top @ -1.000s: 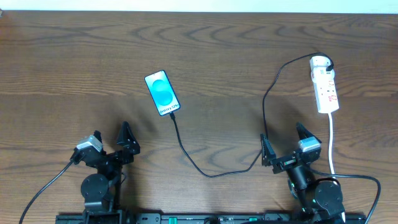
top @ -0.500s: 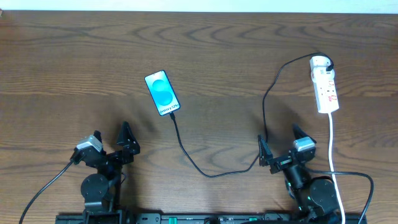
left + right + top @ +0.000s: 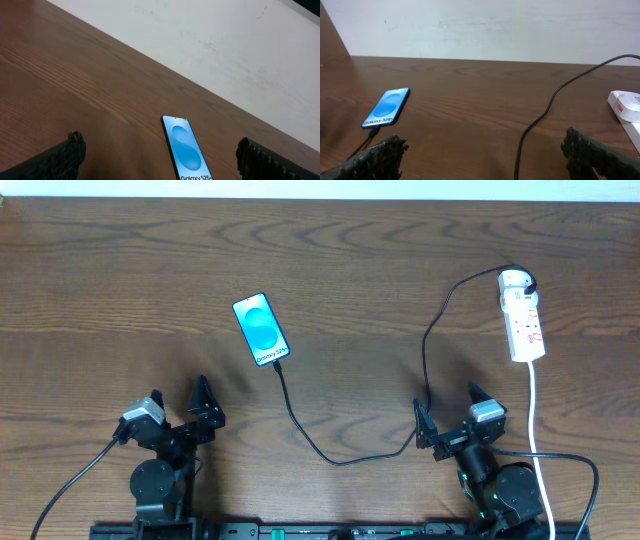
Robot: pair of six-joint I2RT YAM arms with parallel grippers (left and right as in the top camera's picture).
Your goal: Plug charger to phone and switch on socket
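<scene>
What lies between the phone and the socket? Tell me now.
The charger cable crosses that stretch; otherwise only bare table between the phone and the socket. The overhead view shows it.

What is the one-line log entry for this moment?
left gripper: open, empty | right gripper: open, empty | charger: plug at phone | socket: untouched, switch unclear

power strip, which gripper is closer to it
Right. The right gripper sits toward the robot from the power strip, on the same side; the left gripper is far off, past the phone.
</scene>
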